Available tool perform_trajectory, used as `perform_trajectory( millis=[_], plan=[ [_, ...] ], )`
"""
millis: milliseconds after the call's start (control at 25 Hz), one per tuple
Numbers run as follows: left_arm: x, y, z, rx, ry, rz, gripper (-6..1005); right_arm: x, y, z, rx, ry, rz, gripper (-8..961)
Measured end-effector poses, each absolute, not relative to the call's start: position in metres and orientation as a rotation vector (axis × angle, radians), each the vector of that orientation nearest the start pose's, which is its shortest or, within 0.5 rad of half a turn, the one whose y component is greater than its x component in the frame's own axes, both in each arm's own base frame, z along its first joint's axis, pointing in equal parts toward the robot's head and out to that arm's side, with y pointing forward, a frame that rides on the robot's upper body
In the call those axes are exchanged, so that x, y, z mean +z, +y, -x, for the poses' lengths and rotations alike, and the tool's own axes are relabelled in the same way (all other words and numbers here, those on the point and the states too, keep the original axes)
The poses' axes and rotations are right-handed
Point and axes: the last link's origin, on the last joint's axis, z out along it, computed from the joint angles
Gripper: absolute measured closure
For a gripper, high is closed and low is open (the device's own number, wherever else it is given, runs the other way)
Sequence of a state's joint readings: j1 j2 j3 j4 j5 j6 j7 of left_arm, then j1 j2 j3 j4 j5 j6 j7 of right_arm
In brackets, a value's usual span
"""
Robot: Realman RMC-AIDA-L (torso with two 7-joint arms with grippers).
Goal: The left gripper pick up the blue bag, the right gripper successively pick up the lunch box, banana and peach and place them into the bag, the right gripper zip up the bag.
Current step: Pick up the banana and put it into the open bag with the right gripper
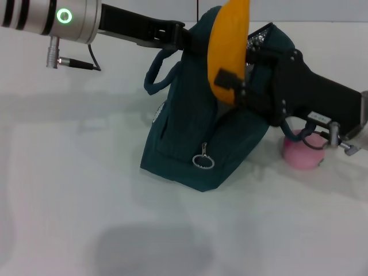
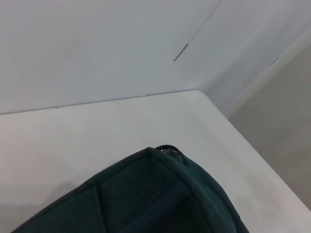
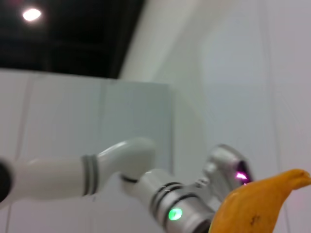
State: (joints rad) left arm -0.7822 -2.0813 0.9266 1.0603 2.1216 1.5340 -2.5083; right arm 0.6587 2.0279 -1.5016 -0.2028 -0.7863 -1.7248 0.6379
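Observation:
The blue bag (image 1: pixel 195 144) stands upright on the white table, its silver ring pull (image 1: pixel 203 162) on the near side. My left gripper (image 1: pixel 183 37) comes in from the upper left and is shut on the bag's top edge by the handle. My right gripper (image 1: pixel 233 83) is shut on the banana (image 1: pixel 225 46) and holds it upright over the bag's opening. The banana's end shows in the right wrist view (image 3: pixel 252 208). The bag's fabric fills the lower left wrist view (image 2: pixel 146 199). The peach (image 1: pixel 303 150) lies on the table under my right arm. The lunch box is not in view.
The white table (image 1: pixel 69 190) stretches to the left and front of the bag. Its far corner and edge show in the left wrist view (image 2: pixel 204 97), with white walls behind.

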Motion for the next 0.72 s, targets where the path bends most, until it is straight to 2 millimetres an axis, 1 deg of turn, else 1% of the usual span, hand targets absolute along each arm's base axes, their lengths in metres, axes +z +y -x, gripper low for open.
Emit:
perform_trajectory(
  millis=[40, 80, 160, 360, 480, 560, 720],
  plan=[
    [0.025, 0.398, 0.125, -0.472, -1.305, 2.678, 946, -0.030, 0.321, -0.178, 1.476, 0.071, 2.464, 506],
    [0.025, 0.398, 0.125, -0.472, -1.304, 2.679, 946, -0.032, 0.323, -0.178, 1.491, 0.161, 2.460, 506],
    [0.025, 0.397, 0.125, -0.471, -1.303, 2.681, 946, -0.038, 0.323, -0.178, 1.499, 0.281, 2.462, 506],
    [0.025, 0.396, 0.126, -0.492, -1.298, 2.687, 946, -0.046, 0.325, -0.184, 1.457, 0.423, 2.415, 507],
    [0.025, 0.396, 0.126, -0.493, -1.293, 2.689, 946, -0.052, 0.327, -0.190, 1.434, 0.565, 2.404, 507],
    [0.025, 0.396, 0.127, -0.493, -1.292, 2.689, 946, -0.055, 0.325, -0.191, 1.426, 0.610, 2.418, 506],
    [0.026, 0.396, 0.129, -0.491, -1.294, 2.685, 946, -0.060, 0.319, -0.195, 1.414, 0.641, 2.436, 501]
  ],
)
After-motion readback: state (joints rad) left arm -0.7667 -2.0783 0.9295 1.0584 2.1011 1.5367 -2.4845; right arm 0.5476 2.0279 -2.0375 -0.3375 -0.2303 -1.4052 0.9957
